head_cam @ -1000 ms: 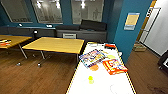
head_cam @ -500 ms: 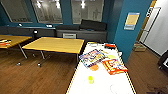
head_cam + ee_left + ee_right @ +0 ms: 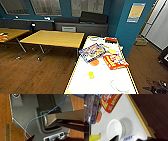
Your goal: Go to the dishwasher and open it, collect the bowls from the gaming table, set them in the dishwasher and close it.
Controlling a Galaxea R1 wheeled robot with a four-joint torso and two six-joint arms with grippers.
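The gaming table (image 3: 75, 72) has a white top and a yellow edge, and it runs away from me at centre right. A white bowl (image 3: 120, 86) sits near its front right corner. It shows large as the bowl (image 3: 114, 129) in the right wrist view. My right gripper (image 3: 132, 139) hangs open just above and beside it, touching nothing. A pale round dish (image 3: 94, 38) at the far end may be a second bowl. My left gripper (image 3: 51, 139) is open over my own grey base and the wood floor. The dishwasher is out of view.
On the table lie a colourful game box (image 3: 92, 52), a red-orange box (image 3: 115, 61), a yellow cup (image 3: 91, 74) and an orange disc (image 3: 94, 62). Yellow-topped tables (image 3: 53, 38) stand to the left on the wood floor. A blue wall corner (image 3: 130, 30) rises at right.
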